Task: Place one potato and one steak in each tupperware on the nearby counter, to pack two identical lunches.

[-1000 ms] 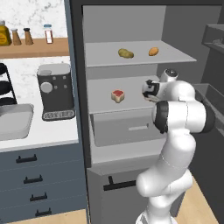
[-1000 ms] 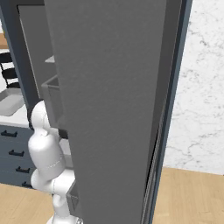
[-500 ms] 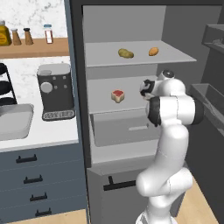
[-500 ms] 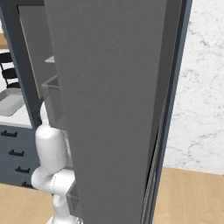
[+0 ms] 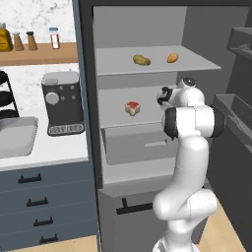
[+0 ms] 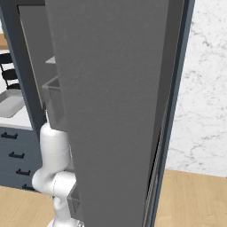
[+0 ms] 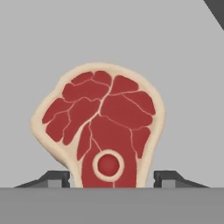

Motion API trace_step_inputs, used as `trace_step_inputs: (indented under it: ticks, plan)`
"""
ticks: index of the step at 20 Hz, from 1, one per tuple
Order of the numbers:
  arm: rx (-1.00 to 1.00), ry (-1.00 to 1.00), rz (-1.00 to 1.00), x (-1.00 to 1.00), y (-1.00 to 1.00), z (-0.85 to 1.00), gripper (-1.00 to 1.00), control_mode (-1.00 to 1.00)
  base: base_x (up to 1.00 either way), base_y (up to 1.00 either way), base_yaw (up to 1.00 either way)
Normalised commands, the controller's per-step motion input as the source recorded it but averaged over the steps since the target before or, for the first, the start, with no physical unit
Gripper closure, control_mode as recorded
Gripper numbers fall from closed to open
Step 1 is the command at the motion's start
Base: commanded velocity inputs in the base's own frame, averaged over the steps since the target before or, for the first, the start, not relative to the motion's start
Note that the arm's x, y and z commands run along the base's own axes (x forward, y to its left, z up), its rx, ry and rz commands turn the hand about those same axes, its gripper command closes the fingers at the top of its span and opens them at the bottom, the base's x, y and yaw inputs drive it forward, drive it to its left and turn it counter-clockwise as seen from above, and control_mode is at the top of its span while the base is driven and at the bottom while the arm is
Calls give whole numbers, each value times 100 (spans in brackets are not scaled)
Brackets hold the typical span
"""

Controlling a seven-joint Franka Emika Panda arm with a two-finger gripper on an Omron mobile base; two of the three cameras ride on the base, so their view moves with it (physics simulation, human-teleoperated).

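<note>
Jaws of the dark two-finger gripper point(image 7: 111, 178) stand on either side of the lower end of the raw red steak with a pale fat rim and a small round bone point(image 7: 101, 129). Each tip sits just outside the meat's edge. Whether the tips already press the meat I cannot tell; they look close to touching but not clearly clenched.

From the left base camera, the steak point(image 5: 132, 108) lies on the grey middle shelf of the open refrigerator point(image 5: 147, 96), ahead of the jaws. One shelf above are a brown lumpy potato point(image 5: 141, 60) and a smaller orange-brown potato point(image 5: 172, 58).

Judged by its look, the steak is a thick, firm block that will hold its shape. Gripping across the narrow bone end, where it is firmest, seems safest.
</note>
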Motion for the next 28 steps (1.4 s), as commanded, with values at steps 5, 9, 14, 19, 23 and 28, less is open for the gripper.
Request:
trace_step_inputs:
  ticks: [5,9,14,19,23,28]
  plan:
    - [0,-9,0,-3,35,-21,100,-100,0,0,0]
    - [0,-7,0,-40,50,-4,100,-100,0,0,0]
    - [0,0,0,-71,43,9,100,-100,0,0,0]
    - [0,0,0,-81,32,51,100,-100,0,0,0]
    - [0,2,0,-87,13,65,100,-100,0,0,0]
    - [0,10,0,-90,11,83,100,-100,0,0,0]
